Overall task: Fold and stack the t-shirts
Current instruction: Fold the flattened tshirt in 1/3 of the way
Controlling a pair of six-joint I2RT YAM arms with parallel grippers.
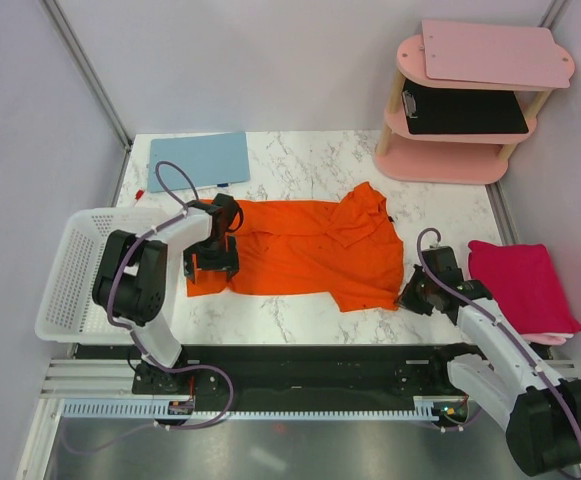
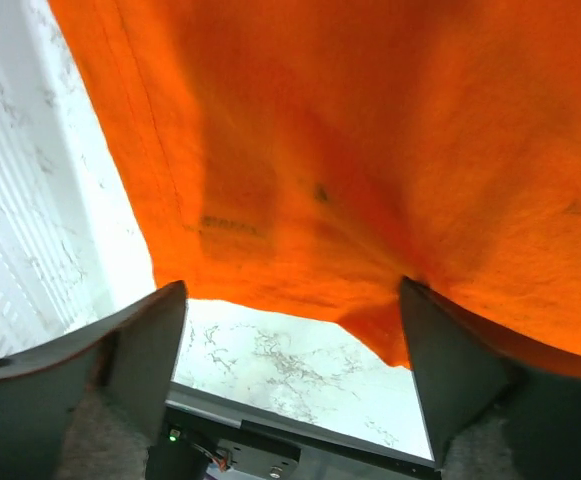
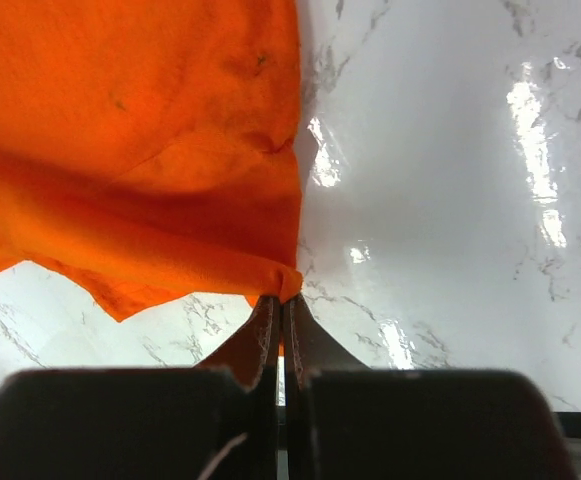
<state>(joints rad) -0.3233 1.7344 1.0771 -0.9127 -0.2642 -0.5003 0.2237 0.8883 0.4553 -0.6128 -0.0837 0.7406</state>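
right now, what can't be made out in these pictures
Top view: the left arm covers part of the orange t-shirt's left end.
Top view: the magenta t-shirt hides most of a pale layer beneath it.
Top view: the pink board overhangs a black item on the shelf.
Right wrist view: the shut jaws hide how much orange cloth they pinch.

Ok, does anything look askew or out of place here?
The pink board lies crooked on the shelf top. The orange shirt is bunched at its right end, not flat.
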